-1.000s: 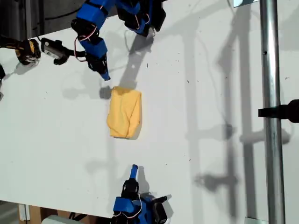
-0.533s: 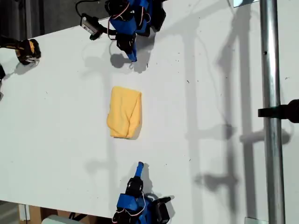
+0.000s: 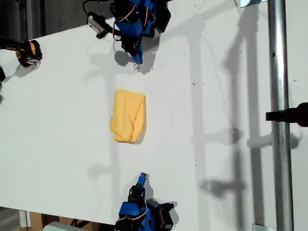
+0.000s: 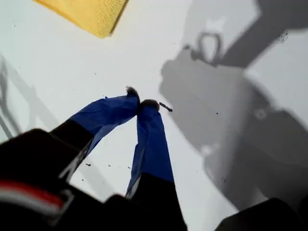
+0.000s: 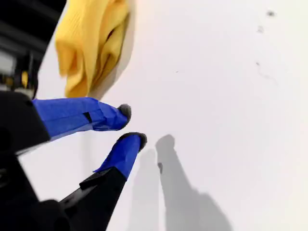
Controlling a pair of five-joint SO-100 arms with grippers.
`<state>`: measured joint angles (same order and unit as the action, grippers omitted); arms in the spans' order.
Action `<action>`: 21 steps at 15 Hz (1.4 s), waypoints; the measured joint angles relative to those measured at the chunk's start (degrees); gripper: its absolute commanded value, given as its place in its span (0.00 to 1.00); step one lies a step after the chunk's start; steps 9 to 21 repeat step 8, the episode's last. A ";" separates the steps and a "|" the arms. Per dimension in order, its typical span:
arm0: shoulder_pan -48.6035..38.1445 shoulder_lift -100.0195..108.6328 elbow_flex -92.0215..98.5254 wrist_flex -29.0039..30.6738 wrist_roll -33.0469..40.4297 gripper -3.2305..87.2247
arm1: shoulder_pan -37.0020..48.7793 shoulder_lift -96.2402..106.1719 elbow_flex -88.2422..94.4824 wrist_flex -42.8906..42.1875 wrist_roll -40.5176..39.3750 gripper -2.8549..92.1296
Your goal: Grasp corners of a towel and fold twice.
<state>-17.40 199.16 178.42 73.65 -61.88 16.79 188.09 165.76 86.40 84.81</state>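
Observation:
The yellow towel [image 3: 127, 115] lies folded into a narrow upright rectangle in the middle of the white table [image 3: 57, 125], with no gripper touching it. My first gripper [image 3: 137, 59] hangs near the exterior view's top edge, well clear of the towel's far end. In the first wrist view its blue fingertips meet, so the first gripper [image 4: 143, 102] is shut and empty, and one flat towel corner [image 4: 103, 32] shows ahead. My second gripper [image 3: 141, 178] sits near the exterior view's bottom edge. In its wrist view the second gripper [image 5: 131, 125] shows a narrow gap, with the towel's layered end [image 5: 91, 43] beyond.
A black and yellow device [image 3: 28, 52] rests at the exterior view's left edge. A metal pole [image 3: 279, 120] with a black clamp [image 3: 294, 114] runs down the exterior view's right side. Dark arm shadows fall on the table around the first gripper.
The first arm swung from the exterior view's upper left, near the towel's far end, back toward its base at the top. The second gripper shifted slightly. The towel stayed put.

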 measured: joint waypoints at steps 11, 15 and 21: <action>-0.35 0.00 0.00 0.00 7.21 0.11 | -0.09 0.00 -0.09 0.00 0.00 0.08; -0.35 0.00 0.00 0.00 7.21 0.11 | -0.09 0.00 -0.09 0.00 0.00 0.08; -0.35 0.00 0.00 0.00 7.21 0.11 | -0.09 0.00 -0.09 0.00 0.00 0.08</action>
